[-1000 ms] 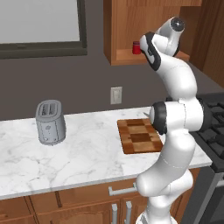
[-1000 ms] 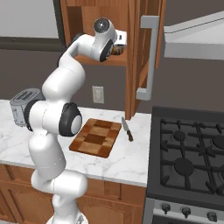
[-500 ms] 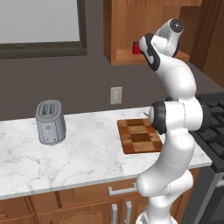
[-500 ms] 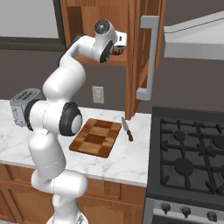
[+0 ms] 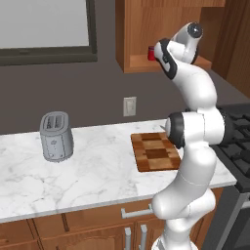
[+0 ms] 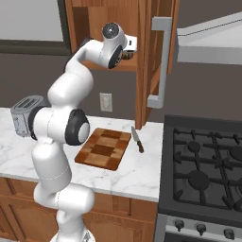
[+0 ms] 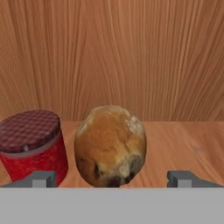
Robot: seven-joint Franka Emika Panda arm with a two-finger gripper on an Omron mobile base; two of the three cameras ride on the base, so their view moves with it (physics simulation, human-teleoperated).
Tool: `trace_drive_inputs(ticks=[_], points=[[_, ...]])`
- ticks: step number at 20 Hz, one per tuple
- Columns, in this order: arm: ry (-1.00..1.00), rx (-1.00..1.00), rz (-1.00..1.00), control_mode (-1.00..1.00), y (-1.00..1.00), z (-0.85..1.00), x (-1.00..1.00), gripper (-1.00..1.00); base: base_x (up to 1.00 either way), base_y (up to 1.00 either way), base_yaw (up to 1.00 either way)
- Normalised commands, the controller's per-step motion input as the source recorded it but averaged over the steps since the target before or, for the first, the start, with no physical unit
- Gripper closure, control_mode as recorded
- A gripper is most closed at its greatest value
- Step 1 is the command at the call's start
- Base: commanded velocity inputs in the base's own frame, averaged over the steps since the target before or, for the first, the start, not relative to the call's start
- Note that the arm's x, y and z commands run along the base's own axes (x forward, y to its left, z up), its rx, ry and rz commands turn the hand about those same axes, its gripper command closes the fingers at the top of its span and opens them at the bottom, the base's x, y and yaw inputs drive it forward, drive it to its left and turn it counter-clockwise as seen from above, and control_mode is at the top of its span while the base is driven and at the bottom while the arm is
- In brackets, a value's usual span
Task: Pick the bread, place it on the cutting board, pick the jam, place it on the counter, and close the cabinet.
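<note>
1. Straight ahead of the gripper [image 7: 112, 179], on the cabinet [image 6: 142, 56] shelf, sits the bread [image 7: 110, 145], centred between the spread finger tips [image 7: 41, 178] and not gripped.
2. Just left of the bread from the hand's view stands the jam [image 7: 33, 144], close beside it; whether they touch I cannot tell.
3. Jaws stand wide apart, holding nothing.
4. Far below the gripper, the cutting board [image 5: 155, 152] lies bare on the counter [image 5: 88, 176].
5. Beyond the board's right edge lies a knife [image 6: 138, 140]; well to the arm's left stands a toaster [image 5: 55, 136].
6. Beside the raised hand, the cabinet door stands open, its bar handle [image 6: 159, 61] facing outward.
</note>
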Motion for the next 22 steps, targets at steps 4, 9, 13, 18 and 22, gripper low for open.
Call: trace_drive_inputs(ticks=[4, 9, 13, 18, 22], points=[[0.00, 0.00, 0.00, -1.00, 0.00, -0.01, 0.17, -1.00, 0.00, 0.00, 0.00], [0.00, 0.00, 0.00, -1.00, 0.00, 0.00, 0.16, -1.00, 0.00, 0.00, 0.00], [0.00, 0.00, 0.00, -1.00, 0.00, 0.00, 0.13, -1.00, 0.00, 0.00, 0.00], [0.00, 0.00, 0.00, -1.00, -0.01, 0.00, 0.07, -1.00, 0.00, 0.00, 0.00], [0.00, 0.00, 0.00, -1.00, 0.00, 0.00, 0.03, -1.00, 0.00, 0.00, 0.00]])
